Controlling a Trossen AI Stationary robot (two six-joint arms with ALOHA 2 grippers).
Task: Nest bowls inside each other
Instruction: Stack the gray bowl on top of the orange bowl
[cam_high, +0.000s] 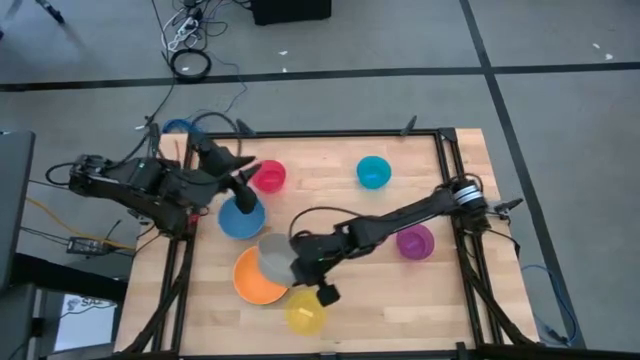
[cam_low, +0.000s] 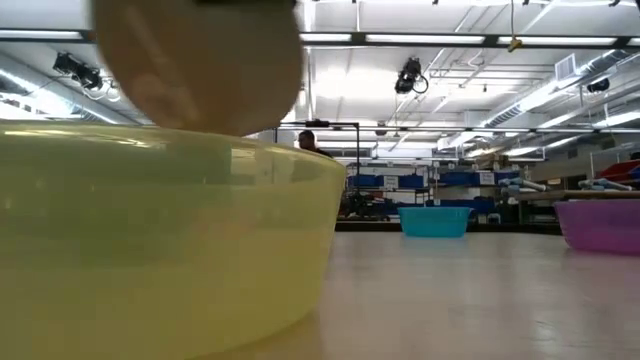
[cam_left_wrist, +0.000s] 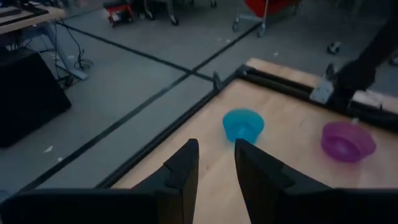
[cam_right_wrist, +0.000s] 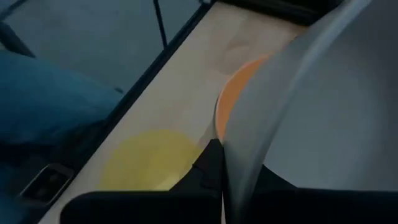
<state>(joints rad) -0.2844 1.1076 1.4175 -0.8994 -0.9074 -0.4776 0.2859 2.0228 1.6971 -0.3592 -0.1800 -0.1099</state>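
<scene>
Right gripper (cam_high: 296, 266) is clamped on the rim of the grey bowl (cam_high: 274, 254), holding it tilted over the orange bowl (cam_high: 256, 282), which sits on the table (cam_high: 340, 310) with the yellow bowl (cam_high: 305, 312) just beside it. Left gripper (cam_high: 243, 186) hangs above the blue bowl (cam_high: 240, 220), fingers (cam_left_wrist: 184, 169) slightly parted with nothing between them. The pink-red bowl (cam_high: 269, 177) sits close by. Across the table, the cyan bowl (cam_high: 373, 172) and the purple bowl (cam_high: 415, 241) stand apart. Large letters can be seen on a screen beside the table.
</scene>
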